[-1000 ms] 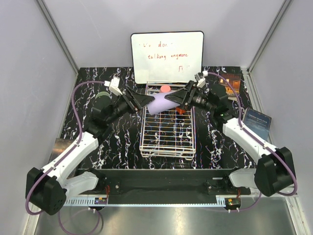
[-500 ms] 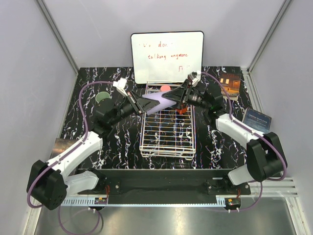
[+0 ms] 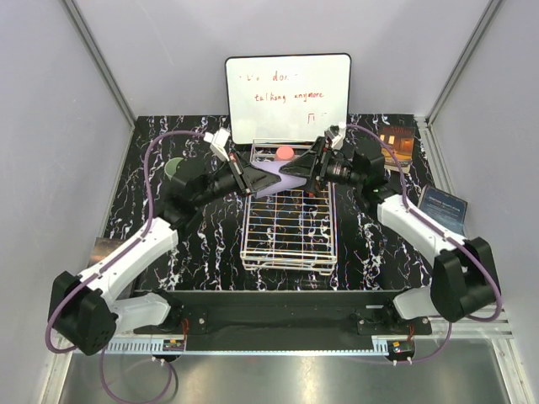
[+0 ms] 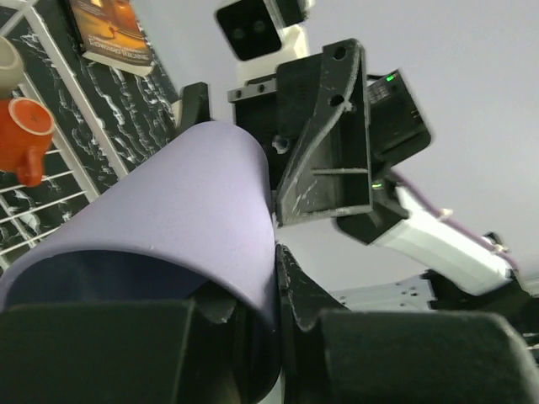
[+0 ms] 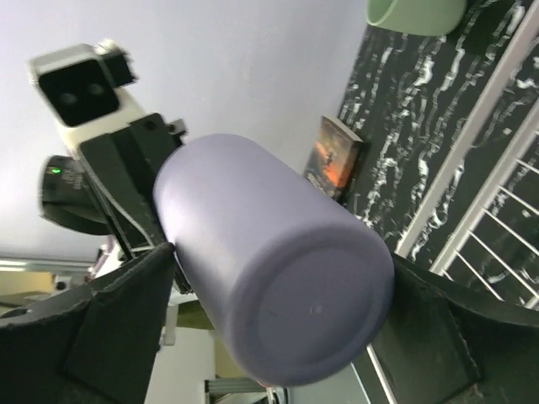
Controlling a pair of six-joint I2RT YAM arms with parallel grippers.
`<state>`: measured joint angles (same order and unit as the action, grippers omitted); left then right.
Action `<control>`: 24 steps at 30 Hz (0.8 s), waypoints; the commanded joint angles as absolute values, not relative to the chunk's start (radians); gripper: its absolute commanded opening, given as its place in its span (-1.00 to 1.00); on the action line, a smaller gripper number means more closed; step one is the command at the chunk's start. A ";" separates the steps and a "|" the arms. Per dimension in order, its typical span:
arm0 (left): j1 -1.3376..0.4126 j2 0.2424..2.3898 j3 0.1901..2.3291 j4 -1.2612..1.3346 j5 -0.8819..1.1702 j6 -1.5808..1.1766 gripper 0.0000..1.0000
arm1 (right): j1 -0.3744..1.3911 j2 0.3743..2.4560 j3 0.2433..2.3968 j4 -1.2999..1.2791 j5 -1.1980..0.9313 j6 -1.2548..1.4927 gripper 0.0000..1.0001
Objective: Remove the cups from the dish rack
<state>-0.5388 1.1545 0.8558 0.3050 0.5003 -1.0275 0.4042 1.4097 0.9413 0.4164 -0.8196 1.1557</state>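
Table [image 3: 364,252], one rack [image 3: 244,227], one lavender cup [image 3: 271,179]

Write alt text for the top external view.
Left end effector holds a lavender cup beside the open right end effector over the dish rack. A pink cup sits in the rack; a green cup stands on the table.

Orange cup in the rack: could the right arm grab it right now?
Probably not yet. The right gripper is open around the lavender cup, which the left gripper holds, above the dish rack. The orange cup sits close below, so reach looks fine once those fingers are clear.
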 commanded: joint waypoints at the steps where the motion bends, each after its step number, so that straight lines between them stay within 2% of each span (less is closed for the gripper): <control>1: -0.537 1.102 0.966 -0.024 0.394 -0.789 -1.00 | 0.414 1.257 1.089 0.062 -0.720 0.858 1.00; 6: -0.531 1.057 1.070 -0.213 0.243 -0.657 -1.00 | 0.414 1.190 1.192 -0.185 -0.559 0.717 0.99; 7: -0.528 1.055 1.093 -0.304 0.206 -0.638 -1.00 | 0.414 1.171 1.207 -0.224 -0.470 0.698 1.00; 14: -0.509 1.159 1.370 -0.831 -0.321 -0.505 -1.00 | 0.414 1.137 1.288 -0.507 -0.174 0.537 0.99; 17: -0.473 1.215 1.439 -1.003 -0.450 -0.485 -1.00 | 0.414 1.140 1.289 -0.558 -0.103 0.512 1.00; 24: -0.341 1.295 1.327 -1.060 -0.382 -0.453 -1.00 | 0.414 1.215 1.295 -0.657 -0.014 0.479 0.99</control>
